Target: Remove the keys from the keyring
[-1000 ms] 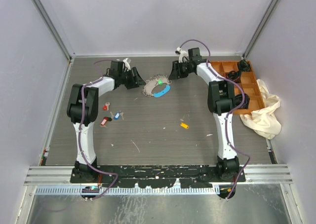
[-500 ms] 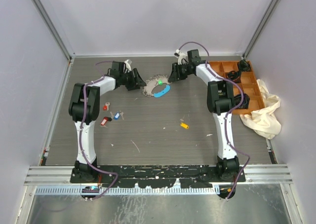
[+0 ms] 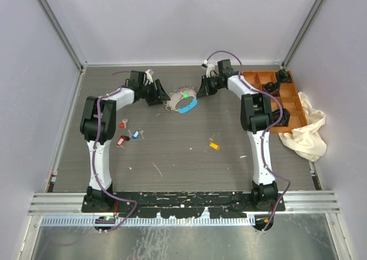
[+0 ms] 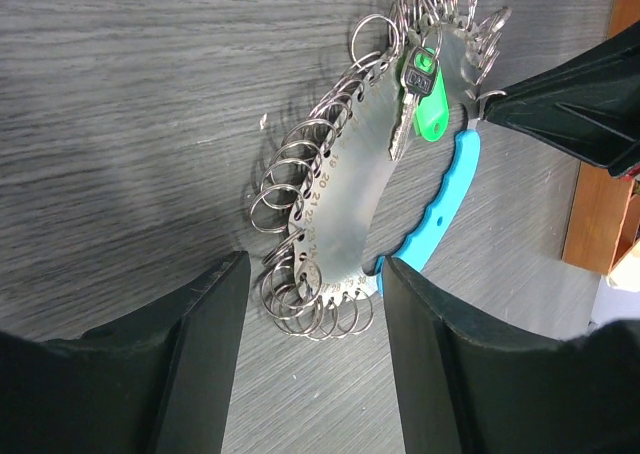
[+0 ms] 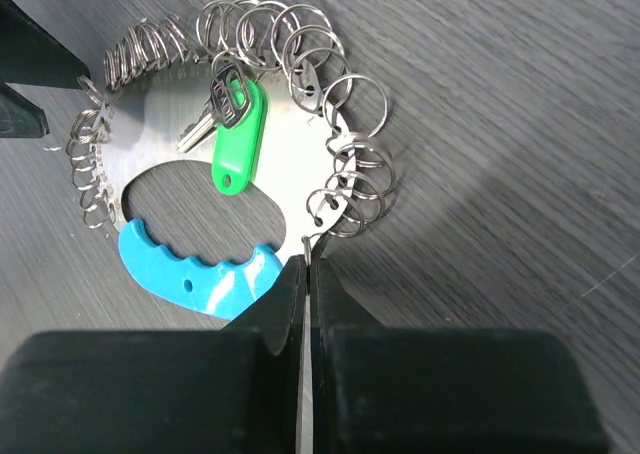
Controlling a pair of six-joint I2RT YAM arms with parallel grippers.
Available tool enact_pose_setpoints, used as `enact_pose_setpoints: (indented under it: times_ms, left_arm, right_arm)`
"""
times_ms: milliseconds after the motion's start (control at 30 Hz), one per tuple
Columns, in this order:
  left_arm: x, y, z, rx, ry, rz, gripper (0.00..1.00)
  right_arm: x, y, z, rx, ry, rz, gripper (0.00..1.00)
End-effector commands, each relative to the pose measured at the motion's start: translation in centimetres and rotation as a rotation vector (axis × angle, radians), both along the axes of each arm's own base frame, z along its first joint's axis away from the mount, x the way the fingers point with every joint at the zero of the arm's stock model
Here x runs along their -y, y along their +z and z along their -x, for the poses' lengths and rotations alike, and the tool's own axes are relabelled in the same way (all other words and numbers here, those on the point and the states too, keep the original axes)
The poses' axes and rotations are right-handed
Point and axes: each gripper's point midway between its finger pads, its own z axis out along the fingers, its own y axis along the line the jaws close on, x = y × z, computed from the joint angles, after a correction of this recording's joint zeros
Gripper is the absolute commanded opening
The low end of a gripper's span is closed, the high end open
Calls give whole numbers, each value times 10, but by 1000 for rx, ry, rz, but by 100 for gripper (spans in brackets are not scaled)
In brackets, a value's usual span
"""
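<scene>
The keyring (image 3: pixel 181 102) is a flat silver plate with several wire rings round its rim and a light-blue curved handle (image 5: pixel 200 274). It lies at the table's far middle. One green-headed key (image 5: pixel 236 134) hangs on it and also shows in the left wrist view (image 4: pixel 422 94). My right gripper (image 5: pixel 308 266) is shut on a thin ring at the plate's rim, beside the blue handle. My left gripper (image 4: pixel 315 344) is open and empty, its jaws on either side of the plate's other end (image 4: pixel 330 264), without touching it. Two red keys (image 3: pixel 123 123), a blue key (image 3: pixel 136 134) and a yellow key (image 3: pixel 214 146) lie loose on the table.
An orange compartment tray (image 3: pixel 288 102) stands at the far right, with a cream cloth (image 3: pixel 309 133) beside it. Grey walls close in the table on three sides.
My right gripper has come down slightly and closed on the keyring's rim. The left gripper and the keyring have hardly moved.
</scene>
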Motion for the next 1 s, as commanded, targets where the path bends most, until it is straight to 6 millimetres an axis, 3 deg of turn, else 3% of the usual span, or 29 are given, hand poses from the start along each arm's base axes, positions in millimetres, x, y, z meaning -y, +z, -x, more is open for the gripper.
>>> enact_pose_setpoints:
  times_ms: [0, 100, 167, 233, 367, 467, 500, 567, 667, 800, 967]
  left_arm:
    - [2, 39, -1, 80, -15, 19, 58]
    - [-4, 71, 9, 148, -4, 16, 63]
    - [-8, 103, 19, 219, 10, 25, 66]
    - [-12, 124, 36, 272, 20, 43, 69]
    - [-17, 177, 77, 409, -2, 100, 74]
    - [-23, 220, 112, 554, -8, 153, 82]
    - [-24, 224, 120, 578, -7, 170, 86]
    - [-28, 256, 147, 692, -6, 227, 95]
    - [-34, 275, 176, 761, 8, 284, 98]
    - [-40, 283, 210, 748, 27, 339, 98]
    - [-37, 291, 248, 770, -15, 473, 98]
  right_arm:
    - [-2, 56, -2, 151, 44, -27, 1]
    - [2, 92, 1, 247, 64, -29, 1]
    - [3, 119, 6, 311, 86, -30, 1]
    - [5, 151, 13, 371, 105, -31, 1]
    - [9, 200, 36, 434, 145, -14, 1]
    - [14, 236, 55, 491, 165, 13, 1]
    - [16, 246, 62, 503, 167, 20, 1]
    - [20, 263, 77, 527, 176, 39, 1]
    - [28, 282, 101, 558, 193, 64, 1]
    - [35, 298, 134, 579, 202, 69, 1]
    - [37, 302, 173, 595, 245, 44, 1]
